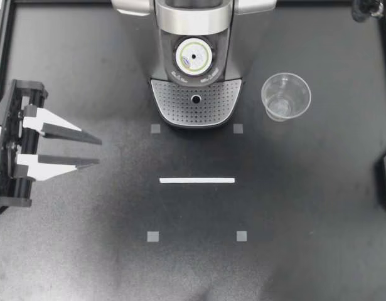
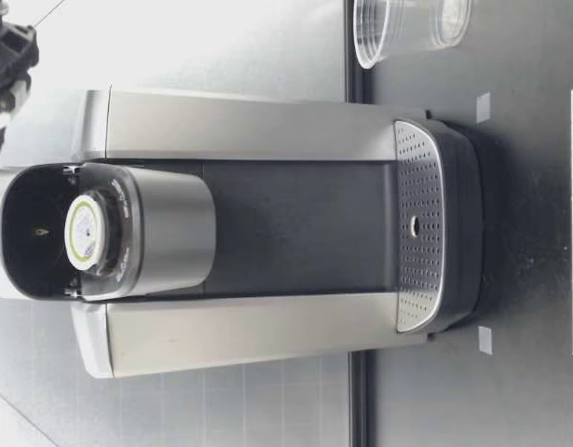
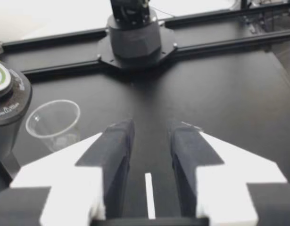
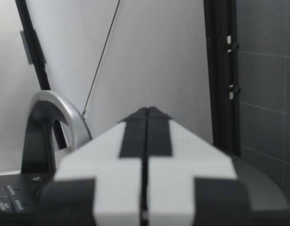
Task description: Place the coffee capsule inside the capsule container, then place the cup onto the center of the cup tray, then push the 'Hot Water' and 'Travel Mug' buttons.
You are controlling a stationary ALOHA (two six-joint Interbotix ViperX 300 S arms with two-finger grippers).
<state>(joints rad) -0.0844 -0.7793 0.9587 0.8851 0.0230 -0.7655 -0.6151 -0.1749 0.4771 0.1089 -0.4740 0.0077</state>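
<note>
Cup [image 1: 285, 95]: clear plastic, round, upright, mouth up, beside the coffee machine [image 1: 195, 63]. Left gripper [image 1: 100, 152] parted, empty. Right gripper [image 4: 146, 113] pressed closed, empty.

Capsule: the round white coffee capsule with a yellow-green rim [image 1: 193, 58] is sitting lid-up and level inside the container, with a small dark dot showing at its centre.
Container: the dark round capsule container [image 1: 219, 53] is standing open around the capsule, at 12 o'clock from the tray.
Cup: the clear plastic cup [image 1: 285, 95] is standing upright, mouth up, on the black table [image 1: 305, 188]. It is sitting at 3 o'clock from the tray and apart from it.
Tray: the silver perforated cup tray [image 1: 180, 103] is lying flat, its whole surface showing, with a small dark hole at its middle.
</note>
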